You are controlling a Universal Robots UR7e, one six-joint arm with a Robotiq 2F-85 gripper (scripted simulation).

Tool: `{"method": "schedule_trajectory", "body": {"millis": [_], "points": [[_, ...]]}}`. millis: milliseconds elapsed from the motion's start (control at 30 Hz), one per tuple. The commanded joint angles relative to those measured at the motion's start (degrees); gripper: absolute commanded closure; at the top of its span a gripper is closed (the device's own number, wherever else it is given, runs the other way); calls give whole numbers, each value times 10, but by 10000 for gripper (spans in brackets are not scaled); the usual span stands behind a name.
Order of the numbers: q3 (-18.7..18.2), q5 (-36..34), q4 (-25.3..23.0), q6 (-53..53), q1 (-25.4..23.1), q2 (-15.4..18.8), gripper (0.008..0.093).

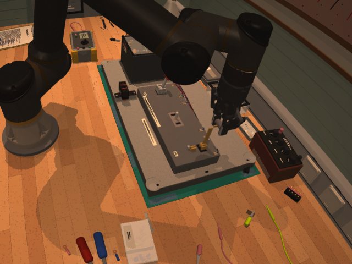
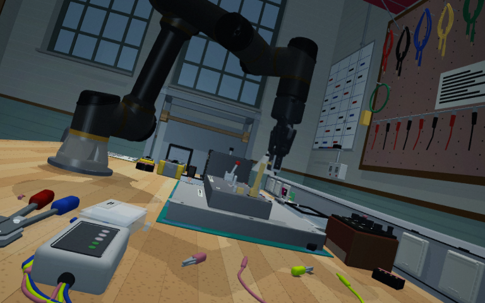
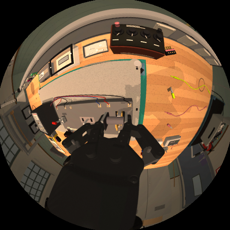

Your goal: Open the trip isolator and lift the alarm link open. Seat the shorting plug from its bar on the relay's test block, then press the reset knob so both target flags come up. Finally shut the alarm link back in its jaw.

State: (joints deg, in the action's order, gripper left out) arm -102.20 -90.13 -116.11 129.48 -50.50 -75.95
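The alarm link [image 1: 207,137] is a brass blade standing raised from its hinge at the near end of the grey relay panel, with a grey cylindrical handle [image 3: 114,120] at its top. My gripper [image 1: 223,125] [image 2: 274,161] [image 3: 114,122] is above the panel's right edge, and its fingers are closed on that grey handle. The brass jaw [image 1: 193,148] sits beside the hinge. The trip isolator [image 1: 161,88] with its red-tipped lever [image 2: 236,163] stands at the panel's far end. The test block [image 1: 176,118] is mid-panel. The shorting plug [image 1: 124,89] rests on its bar left of the panel.
The black relay case [image 1: 138,61] rises behind the panel on the grey baseplate. A brown decade box [image 1: 275,155] sits right of the plate, a yellow meter [image 1: 83,46] behind. Loose leads, clips and tools lie on the wooden bench top in front.
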Motion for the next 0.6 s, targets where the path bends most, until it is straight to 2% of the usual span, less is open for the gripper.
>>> {"method": "schedule_trajectory", "body": {"millis": [0,200,567], "points": [[0,0,0,0,0,0,609],[0,0,0,0,0,0,494],[0,0,0,0,0,0,494]]}}
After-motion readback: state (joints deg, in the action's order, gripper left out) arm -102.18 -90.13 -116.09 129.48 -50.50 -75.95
